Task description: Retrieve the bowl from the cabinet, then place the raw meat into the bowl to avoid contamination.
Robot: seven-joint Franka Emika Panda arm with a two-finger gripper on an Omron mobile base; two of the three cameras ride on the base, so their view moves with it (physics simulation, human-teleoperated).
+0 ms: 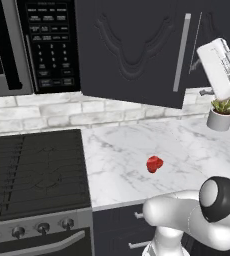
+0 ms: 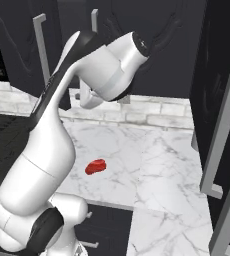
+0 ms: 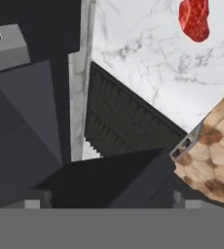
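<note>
so, meat on the marble, hand up by the cabinet

we see the small glossy red lump of raw meat [image 1: 154, 164] lying alone on the white grey-veined marble counter [image 1: 187, 150], roughly mid-counter and nearer its front edge than the wall; nothing touches it; in the right base view the same lump [image 2: 95, 166] sits just right of our white arm's lower body; in the hand view it shows at the top edge [image 3: 194, 18], on the marble

the dark charcoal wall cabinet with carved panel doors [image 1: 132, 50] hangs above the counter, its long silver vertical bar handle [image 1: 181, 52] on the door's right side; the door in the left base view looks swung out over the counter, its lower edge standing in front of the pale brick backsplash [image 1: 47, 112]; we cannot tell what lies inside, and the red bowl is not something we can pick out

our white forearm and wrist reach up high at the right of the left base view, near the cabinet's handle edge, above a small white pot with a green succulent [image 1: 220, 115] at the back of the counter; the gripper's fingertips are hard to make out in either base view; in the hand view the two small dark tips stand well apart at the bottom, with nothing between them, so we take the jaws as spread wide and empty

left of the counter sits the black gas stove with grates [image 1: 34, 170] and silver knobs; above it the black microwave with a keypad [image 1: 49, 42]
</note>
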